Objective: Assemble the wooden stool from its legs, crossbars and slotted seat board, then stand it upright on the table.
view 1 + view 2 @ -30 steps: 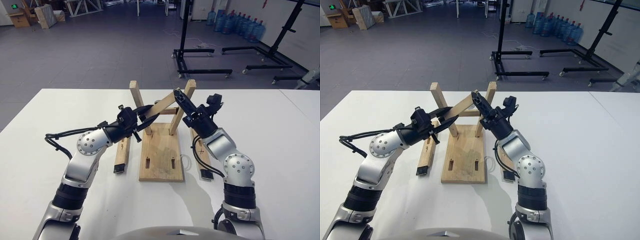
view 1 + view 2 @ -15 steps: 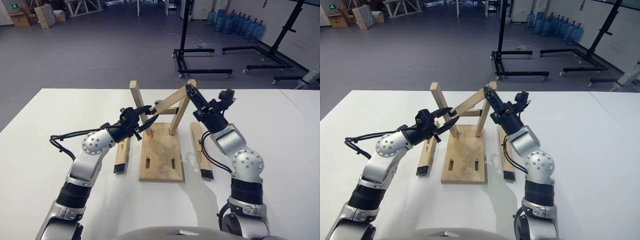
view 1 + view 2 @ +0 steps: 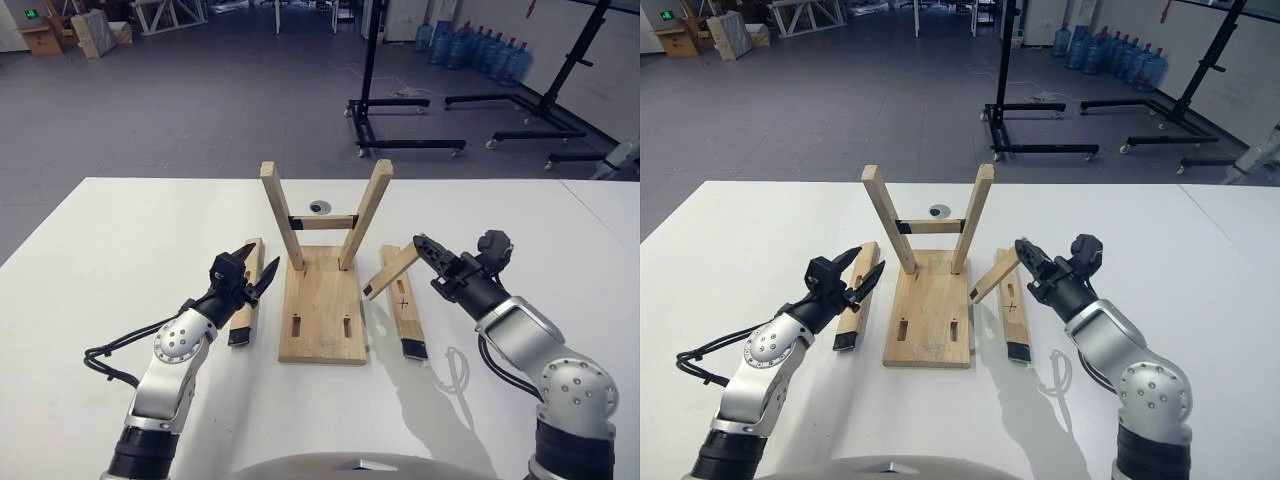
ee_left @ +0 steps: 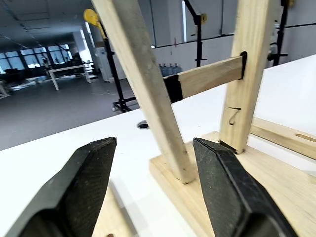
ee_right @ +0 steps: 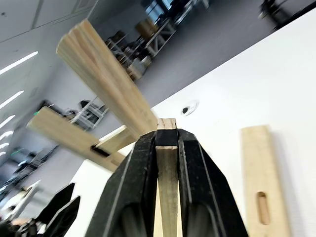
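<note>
The slotted seat board (image 3: pixel 320 325) lies flat on the white worktop (image 3: pixel 120 230). A left upright leg (image 3: pixel 283 215) and a right upright leg (image 3: pixel 363 215) stand at its far end, joined by a fitted crossbar (image 3: pixel 325 222), while a left loose leg (image 3: pixel 238 320) and a right loose leg (image 3: pixel 405 315) lie flat just beside its long sides. The right gripper (image 3: pixel 420 243) is clamped on one end of a loose crossbar (image 3: pixel 390 271), which slants down toward the board's right edge. The left gripper (image 3: pixel 258 264) hovers over the left loose leg, fingers spread wide with nothing between them.
</note>
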Controlling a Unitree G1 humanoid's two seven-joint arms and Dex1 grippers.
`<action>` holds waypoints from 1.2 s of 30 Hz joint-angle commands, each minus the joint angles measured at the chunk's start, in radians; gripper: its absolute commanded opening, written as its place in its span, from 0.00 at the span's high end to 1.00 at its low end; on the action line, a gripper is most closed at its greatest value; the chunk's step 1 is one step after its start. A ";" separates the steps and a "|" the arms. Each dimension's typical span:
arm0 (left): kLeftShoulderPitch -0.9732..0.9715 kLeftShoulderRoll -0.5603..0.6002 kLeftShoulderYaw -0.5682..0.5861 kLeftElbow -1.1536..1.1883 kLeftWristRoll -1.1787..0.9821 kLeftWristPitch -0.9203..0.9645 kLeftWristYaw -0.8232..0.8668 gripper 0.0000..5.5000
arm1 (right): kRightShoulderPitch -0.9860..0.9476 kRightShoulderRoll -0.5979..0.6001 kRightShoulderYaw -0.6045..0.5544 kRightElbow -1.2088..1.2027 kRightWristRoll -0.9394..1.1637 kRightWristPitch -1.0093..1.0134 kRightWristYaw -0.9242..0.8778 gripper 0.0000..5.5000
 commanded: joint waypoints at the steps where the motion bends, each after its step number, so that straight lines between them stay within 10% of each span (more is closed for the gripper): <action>1: 0.002 -0.015 0.010 -0.026 0.023 -0.005 0.039 0.49 | 0.009 -0.014 -0.001 -0.059 -0.105 -0.066 -0.003 0.93; 17: -0.054 -0.018 -0.007 -0.007 0.032 0.018 0.028 0.49 | 0.028 0.119 0.143 0.077 -0.607 -0.271 0.027 0.93; 36: -0.063 -0.014 -0.022 0.008 0.063 0.004 0.026 0.49 | 0.025 0.150 0.176 0.107 -0.731 -0.263 0.121 0.93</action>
